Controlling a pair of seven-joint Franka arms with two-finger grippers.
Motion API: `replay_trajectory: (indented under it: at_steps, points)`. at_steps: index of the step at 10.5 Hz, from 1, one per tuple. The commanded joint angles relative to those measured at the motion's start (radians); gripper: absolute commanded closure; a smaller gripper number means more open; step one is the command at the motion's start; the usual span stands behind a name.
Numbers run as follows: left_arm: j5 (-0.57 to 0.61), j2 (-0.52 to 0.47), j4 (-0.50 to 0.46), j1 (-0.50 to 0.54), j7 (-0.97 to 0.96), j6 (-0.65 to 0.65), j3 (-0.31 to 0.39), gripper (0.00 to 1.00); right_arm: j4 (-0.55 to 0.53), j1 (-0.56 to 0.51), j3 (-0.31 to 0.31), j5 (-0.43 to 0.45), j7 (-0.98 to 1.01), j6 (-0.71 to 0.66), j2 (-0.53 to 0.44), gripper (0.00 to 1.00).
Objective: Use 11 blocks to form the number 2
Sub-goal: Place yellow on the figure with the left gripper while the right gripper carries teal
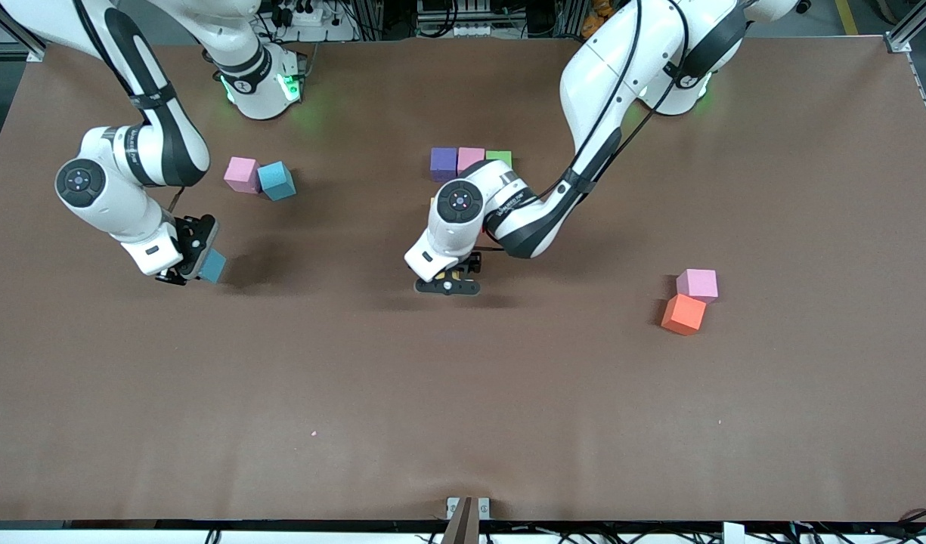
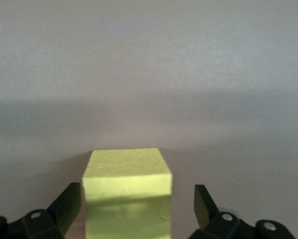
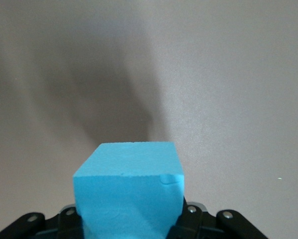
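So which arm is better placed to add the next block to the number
Probably the right. The right gripper is shut on a light blue cube, ready to carry over. The left gripper stands open around a yellow cube at the build, holding nothing.

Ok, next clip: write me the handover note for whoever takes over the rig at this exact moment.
Left gripper: open at mid-table, fingers apart on either side of a yellow block, not touching it.
Right gripper: shut on a light blue block, toward the right arm's end of the table.
Done: a row of purple block, pink block and green block is laid; whatever lies nearer the camera than that row is hidden under the left arm.
Loose: pink cube touching blue cube near the right arm; pink one and orange block toward the left arm's end.
Left: place the held block, then the four loose ones.
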State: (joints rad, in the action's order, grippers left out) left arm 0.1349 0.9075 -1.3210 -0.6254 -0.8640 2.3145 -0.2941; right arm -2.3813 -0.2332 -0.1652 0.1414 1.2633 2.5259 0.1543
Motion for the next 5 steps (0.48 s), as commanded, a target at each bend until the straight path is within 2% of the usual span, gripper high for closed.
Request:
replay_trajectory:
  at_steps: [1, 5]
  points:
    - [-0.024, -0.067, -0.003, -0.01, 0.005, -0.053, 0.006, 0.0, 0.008, 0.006, 0.003, -0.008, 0.002, -0.012, -0.002, 0.41]
    - [-0.008, -0.123, -0.007, 0.006, 0.016, -0.124, 0.013, 0.0, 0.019, 0.031, -0.011, -0.008, -0.008, -0.015, -0.012, 0.41]
